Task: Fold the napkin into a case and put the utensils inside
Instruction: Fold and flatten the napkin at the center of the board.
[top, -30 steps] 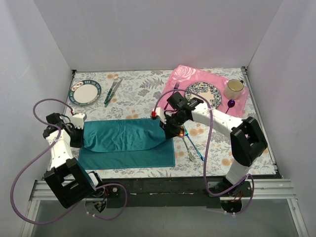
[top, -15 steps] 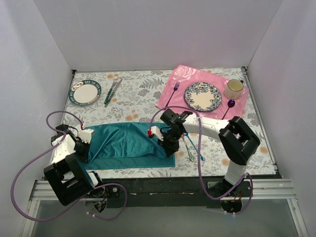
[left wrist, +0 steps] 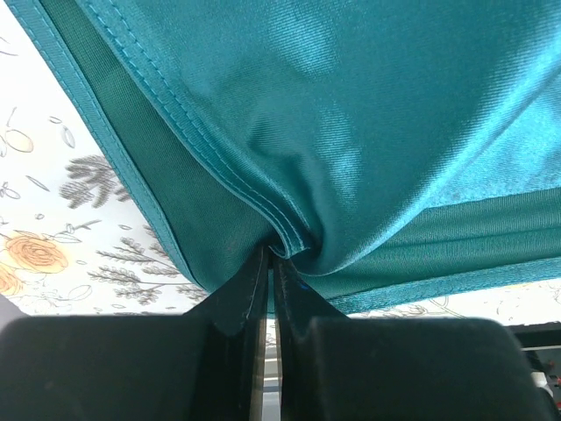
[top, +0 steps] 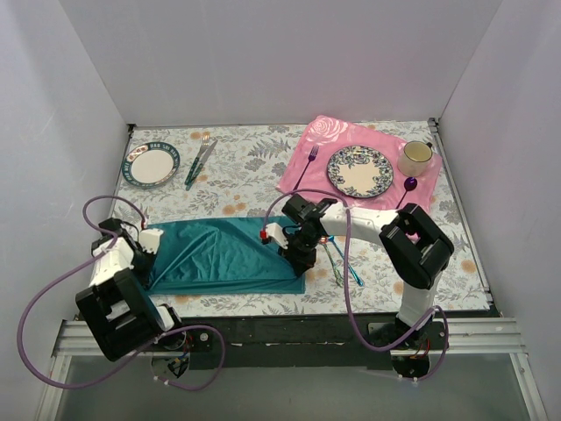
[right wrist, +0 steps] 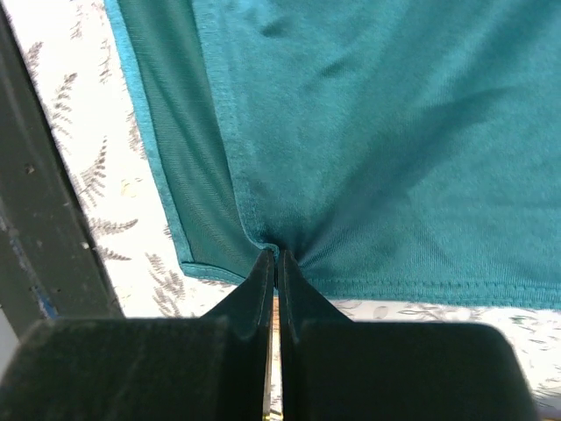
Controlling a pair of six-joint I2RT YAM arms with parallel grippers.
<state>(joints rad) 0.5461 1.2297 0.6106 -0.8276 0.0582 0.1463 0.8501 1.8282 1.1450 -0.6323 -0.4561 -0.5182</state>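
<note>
The left gripper [left wrist: 270,256] has its two black fingers pressed together. They pinch a bunched bit of the napkin [left wrist: 351,132] by its stitched hem. The right gripper [right wrist: 277,256] does the same, with its black fingers squeezed tight on a fold of the same cloth near a corner. Little wrinkles fan out from each pinch.

The napkin is dark teal, smooth and a bit shiny (the light makes pale streaks on it). It lies in two layers. The top one is shiny, and a darker strip of the under one shows along one side.

From above, the napkin is a wide flat shape at the 6 o'clock side of the table [top: 245,158]. The table has a white cover with grey leaves and orange flowers. The left gripper holds the napkin's 9 o'clock end and the right gripper holds its 3 o'clock end.

The utensils [top: 344,263] lie on the table at 3 o'clock from the napkin, just beside the right gripper. There are two, thin, metal and rainbow-coloured.

At 1 o'clock lies one pink placemat [top: 324,132] with roses. On it are one round patterned plate [top: 359,171], one cup [top: 415,158], one purple fork [top: 307,167] and one purple spoon [top: 408,186]. At 10 o'clock sits one small plate [top: 151,165] with a dark rim. Beside it lie one green-handled fork and knife [top: 200,162].
</note>
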